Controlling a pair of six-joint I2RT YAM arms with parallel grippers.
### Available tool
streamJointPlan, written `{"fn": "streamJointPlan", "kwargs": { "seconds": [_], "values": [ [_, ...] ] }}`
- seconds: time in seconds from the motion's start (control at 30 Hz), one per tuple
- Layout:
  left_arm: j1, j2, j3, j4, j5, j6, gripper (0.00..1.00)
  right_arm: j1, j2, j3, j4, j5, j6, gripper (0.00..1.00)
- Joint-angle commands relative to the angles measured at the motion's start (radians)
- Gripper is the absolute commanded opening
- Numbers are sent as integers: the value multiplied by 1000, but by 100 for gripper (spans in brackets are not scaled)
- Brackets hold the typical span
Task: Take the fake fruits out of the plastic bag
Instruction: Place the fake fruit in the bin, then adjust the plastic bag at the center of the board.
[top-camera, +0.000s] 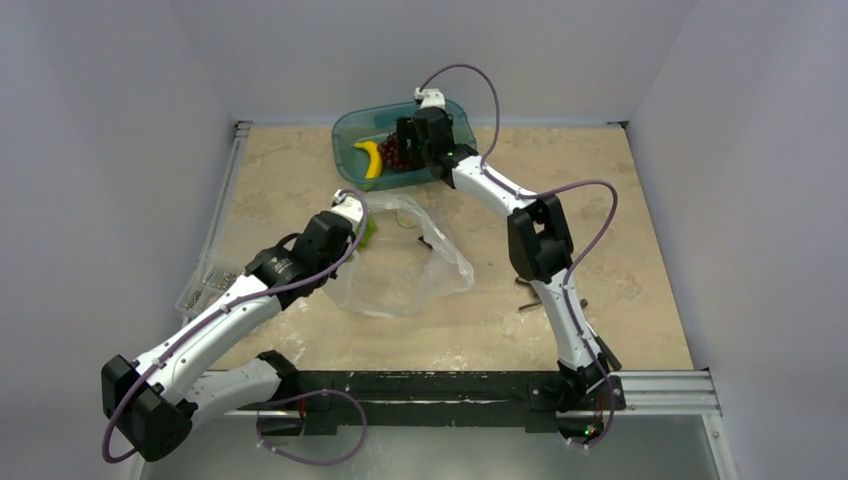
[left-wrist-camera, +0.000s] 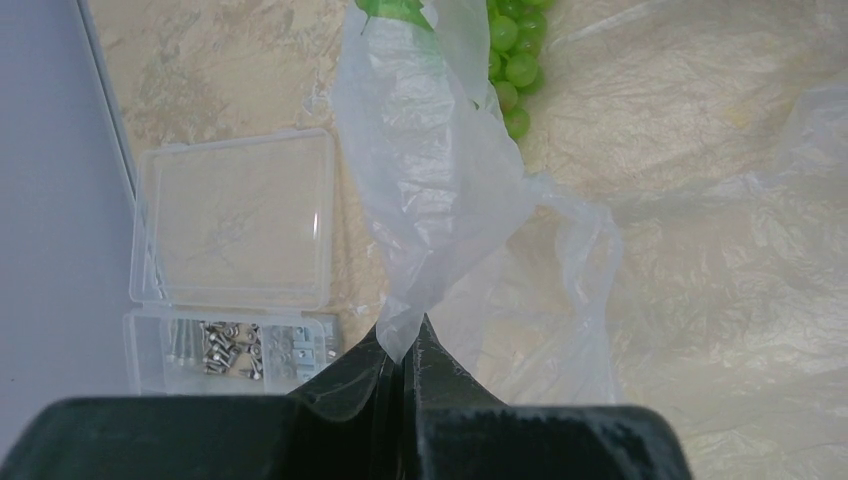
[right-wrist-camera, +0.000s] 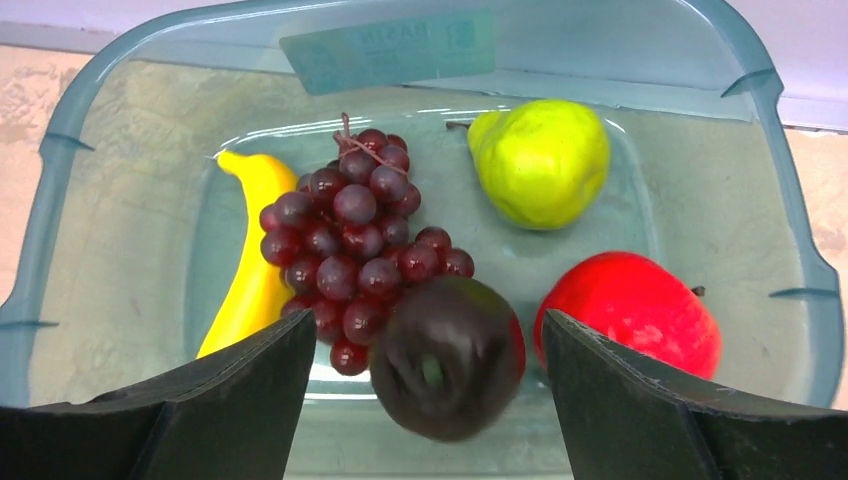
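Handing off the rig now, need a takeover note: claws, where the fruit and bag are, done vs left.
Left claw: shut on a fold of the plastic bag.
Right claw: open over the teal tub; a blurred dark round fruit between its jaws, not gripped.
Done, in tub: banana, purple grape bunch, pear, red fruit.
Left: green grape bunch lies by the bag's held fold; inside or not, cannot tell.

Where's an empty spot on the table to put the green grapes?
Bare tabletop lies right of the right arm, out to the table's edge. Another patch sits at the far left, between the teal tub and the clear box. The middle is crowded by the plastic bag, and the tub already holds some fake fruits but still has room.
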Motion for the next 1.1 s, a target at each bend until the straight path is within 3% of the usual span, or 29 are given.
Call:
{"fn": "streamJointPlan", "kwargs": {
  "seconds": [0.0, 0.27, 0.53, 0.7, 0.8, 0.93, 1.07],
  "values": [
    [-5, 16, 18, 15, 15, 19, 0, 2, -129, -39, -13, -19, -13, 83],
    [-4, 11, 19, 11, 9, 19, 0, 3, -205, -77, -130, -22, 11, 84],
    [-4, 14, 26, 9, 52, 19, 0, 7, -498, -444, -79, -101, 93, 84],
    [-5, 49, 40, -13, 102, 15, 0, 35, -736, -777, 86, -220, 140, 84],
    [-7, 74, 44, -14, 181, 24, 0, 98, -863, -935, 185, -272, 132, 84],
    [-7, 106, 47, -24, 346, 39, 0, 196, -984, -1053, 205, -194, 106, 84],
    [-13, 150, 65, -50, 437, 41, 0, 214, -1102, -1203, 321, -233, 94, 83]
  ]
}}
